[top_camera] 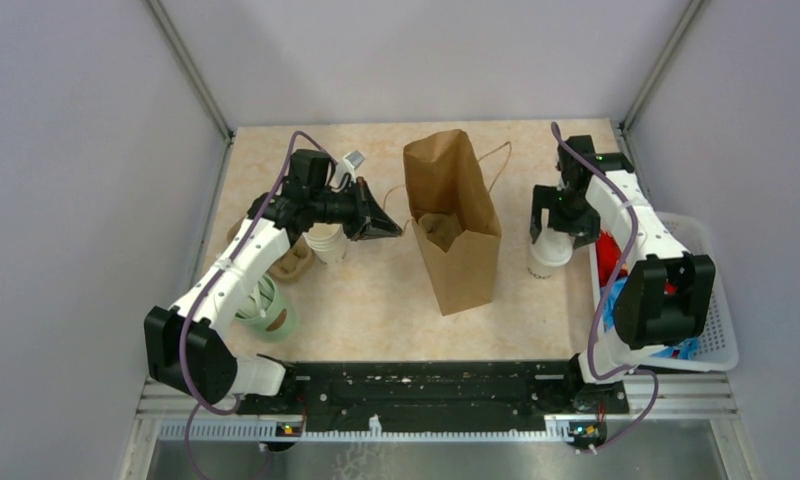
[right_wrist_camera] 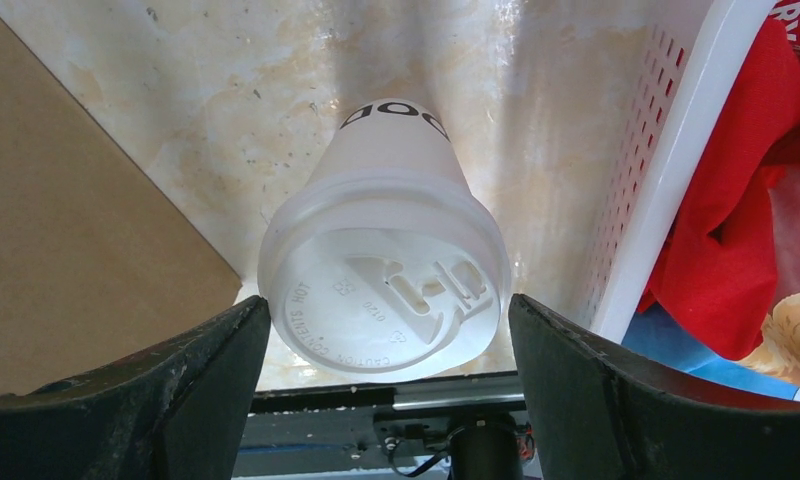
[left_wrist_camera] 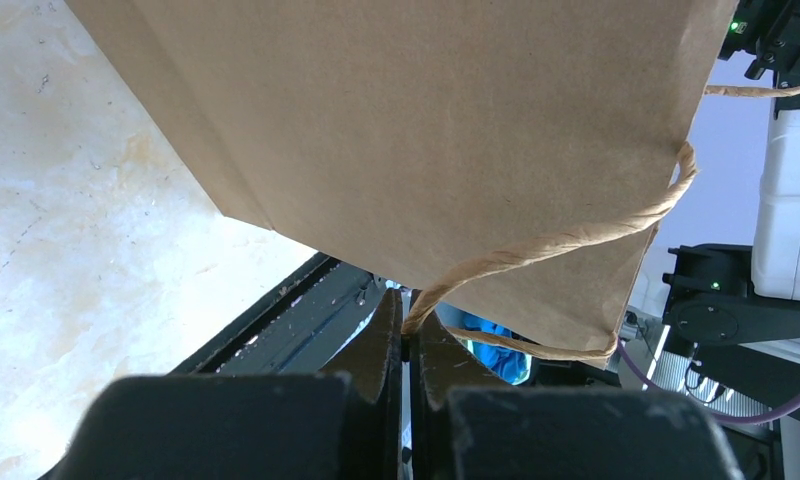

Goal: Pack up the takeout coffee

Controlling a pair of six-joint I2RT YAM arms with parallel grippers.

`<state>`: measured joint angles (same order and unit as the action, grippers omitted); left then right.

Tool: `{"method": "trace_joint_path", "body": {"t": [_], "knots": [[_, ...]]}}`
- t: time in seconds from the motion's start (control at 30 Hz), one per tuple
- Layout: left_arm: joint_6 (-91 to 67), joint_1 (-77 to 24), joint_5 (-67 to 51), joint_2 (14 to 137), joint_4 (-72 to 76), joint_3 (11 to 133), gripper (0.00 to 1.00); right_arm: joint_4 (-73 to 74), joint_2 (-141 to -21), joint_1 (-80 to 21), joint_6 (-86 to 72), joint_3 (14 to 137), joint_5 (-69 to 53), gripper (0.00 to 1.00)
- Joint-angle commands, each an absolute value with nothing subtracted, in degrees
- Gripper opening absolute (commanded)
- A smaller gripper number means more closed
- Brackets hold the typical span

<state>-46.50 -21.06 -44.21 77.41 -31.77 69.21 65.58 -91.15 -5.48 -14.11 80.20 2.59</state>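
A brown paper bag [top_camera: 454, 225] is seen standing at the middle of the worktop [top_camera: 376, 310]. One of its twine handles [left_wrist_camera: 566, 240] is pulled out toward 9 o'clock and is pinched between the left arm's fingers [left_wrist_camera: 374, 355], which are clenched on it with no gap between them. The coffee cup [right_wrist_camera: 381, 290], cream-white and capped with a round white lid, is set upright on the worktop at 3 o'clock from the bag, outside it and a little apart from its side. The right arm's fingers [right_wrist_camera: 176, 390] are spread wide, one on each side of the lid, with the tips very close to its rim. Whether they press on the lid or merely flank it cannot be told from the wrist view. The cup is hemmed in on two sides. The brown wall of the bag lies near at its 9 o'clock, and the perforated wall of a white basket [top_camera: 718, 330] lies near at its 3 o'clock. In the basket a red cloth [right_wrist_camera: 746, 190] and something blue are seen. At 9 o'clock from the bag, under the left arm, a stack of lidless paper cups [top_camera: 326, 243] is found, with a brown cardboard piece [top_camera: 294, 264] just beside it at its 8 o'clock. A pale green cup [top_camera: 268, 312] is seen standing nearer the arm bases. These things are well apart from the coffee cup, with the bag between them and it.
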Motion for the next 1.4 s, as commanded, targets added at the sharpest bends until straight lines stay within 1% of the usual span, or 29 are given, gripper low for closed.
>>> {"method": "trace_joint_path", "body": {"t": [0.0, 0.27, 0.5, 0.9, 0.93, 1.07, 1.17, 1.37], "knots": [[-45.07, -20.99, -45.26, 77.48, -32.25, 70.90, 0.00, 65.37, -91.55, -6.63, -13.23, 80.97, 4.12, 0.88], [-45.09, -20.97, -45.29, 77.54, -32.24, 70.92, 0.00, 65.83, -91.45, -8.09, -13.43, 81.61, 4.74, 0.89], [-45.28, -21.03, -45.21, 77.50, -32.30, 70.84, 0.00, 64.79, -91.81, -8.09, -13.44, 80.06, 5.41, 0.83], [-45.58, -21.02, -44.99, 77.18, -32.50, 70.93, 0.00, 63.65, -92.14, -8.09, -12.66, 78.11, 6.14, 0.84], [-45.54, -20.97, -44.84, 77.17, -32.60, 70.93, 0.00, 63.47, -92.04, -8.09, -12.66, 78.05, 6.24, 0.83], [-45.66, -20.93, -44.41, 77.17, -33.11, 70.92, 0.00, 63.35, -92.15, -8.09, -12.42, 78.03, 6.82, 0.74], [-45.74, -20.97, -43.74, 77.01, -33.44, 70.93, 0.00, 63.23, -91.58, -8.09, -12.27, 78.39, 7.23, 0.71], [-46.53, -20.94, -43.53, 76.92, -33.12, 70.93, 0.00, 61.72, -91.56, -8.22, -12.17, 76.81, 7.89, 0.71]]}}
